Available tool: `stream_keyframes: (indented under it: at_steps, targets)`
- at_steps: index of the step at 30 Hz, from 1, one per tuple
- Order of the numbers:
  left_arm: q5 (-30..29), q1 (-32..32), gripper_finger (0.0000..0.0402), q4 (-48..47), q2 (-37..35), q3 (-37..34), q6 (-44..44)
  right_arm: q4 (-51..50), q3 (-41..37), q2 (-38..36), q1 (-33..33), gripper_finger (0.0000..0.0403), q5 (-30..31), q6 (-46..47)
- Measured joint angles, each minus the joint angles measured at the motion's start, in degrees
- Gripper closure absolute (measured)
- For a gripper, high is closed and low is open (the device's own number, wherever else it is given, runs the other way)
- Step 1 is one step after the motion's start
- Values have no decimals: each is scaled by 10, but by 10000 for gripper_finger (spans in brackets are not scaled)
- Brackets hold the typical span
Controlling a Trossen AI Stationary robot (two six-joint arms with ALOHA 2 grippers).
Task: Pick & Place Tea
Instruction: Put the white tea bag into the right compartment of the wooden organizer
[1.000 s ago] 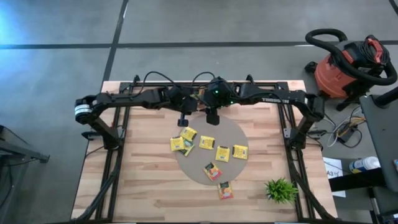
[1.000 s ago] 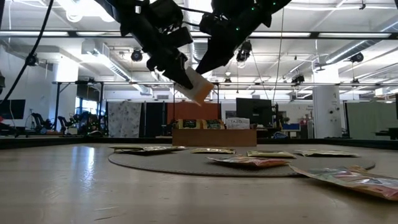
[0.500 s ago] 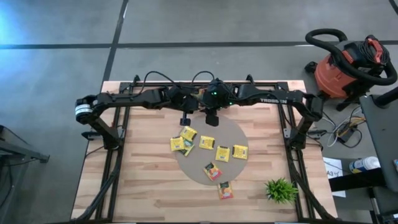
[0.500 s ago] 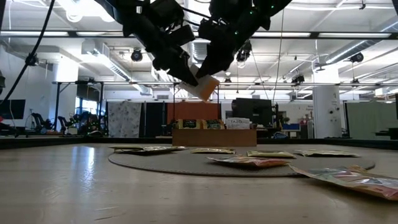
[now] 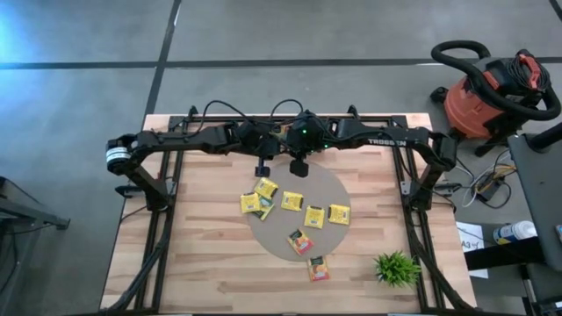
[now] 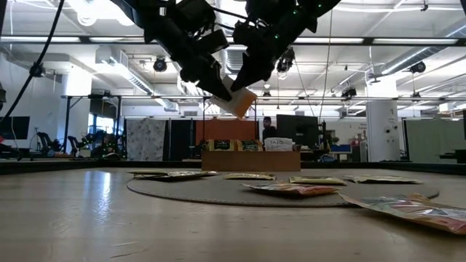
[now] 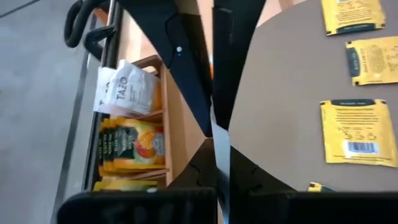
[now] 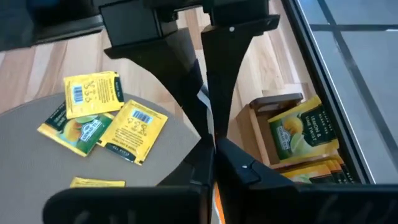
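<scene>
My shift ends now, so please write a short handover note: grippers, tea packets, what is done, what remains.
Left gripper: shut on one orange-and-white tea packet, high over the table's back.
Right gripper: shut on the same packet.
Five yellow tea packets, one green and one orange-red lie on the round grey mat, another orange-red packet on the wood beside it.
Done: the brown wooden tray holds several packets.
Left: finish this handover; probably tray the eight loose ones.

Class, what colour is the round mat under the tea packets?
Grey-brown mat, clearest in the high view.
</scene>
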Motion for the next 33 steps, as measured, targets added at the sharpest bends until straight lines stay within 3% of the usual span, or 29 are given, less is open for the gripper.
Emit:
stream_keyframes:
  at_steps: [14, 21, 26, 33]
  targets:
    - [-60, -2, 309, -29, -28, -2, -143, -5, -1, 0, -12, 394, 2, 68]
    - [-88, 5, 298, -32, -95, -57, -242, 15, -21, -20, -37, 394, 2, 130]
    - [-89, 7, 298, 119, -163, -176, -357, 151, -78, -67, -49, 394, -30, 189]
    - [-59, 7, 298, 480, -215, -347, -519, 329, -156, -92, -55, 394, -97, 304]
